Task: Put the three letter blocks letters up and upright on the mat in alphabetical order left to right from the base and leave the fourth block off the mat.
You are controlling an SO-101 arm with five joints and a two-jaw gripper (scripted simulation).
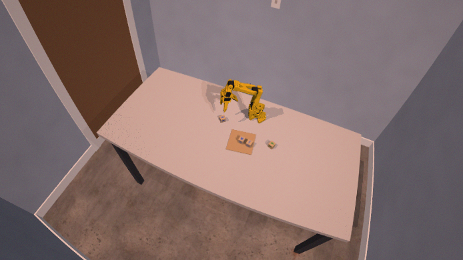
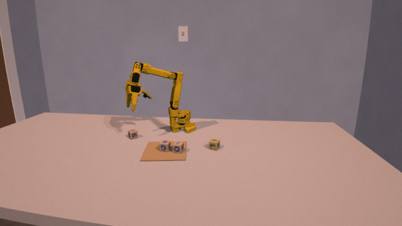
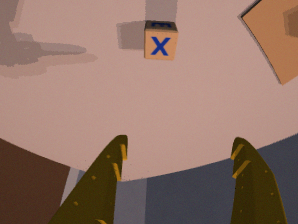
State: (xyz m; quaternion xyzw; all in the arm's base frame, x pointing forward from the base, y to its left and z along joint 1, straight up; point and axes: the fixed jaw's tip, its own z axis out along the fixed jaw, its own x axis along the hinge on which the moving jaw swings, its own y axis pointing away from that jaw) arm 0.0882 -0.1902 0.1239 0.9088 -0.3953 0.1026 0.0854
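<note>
My gripper is open and empty, raised above the table near the X block. The X block lies on the table off the mat, left of it in the top and exterior views. The wrist view shows a blue X on top and an E on a side. Two blue-lettered blocks lie close together on the tan mat: one with G in front, one with O in front. Their top letters are too blurred to read.
A green-lettered block lies on the table right of the mat, with an L on its front side. The arm's base stands behind the mat, near the table's back edge. The arm reaches out to the left at height.
</note>
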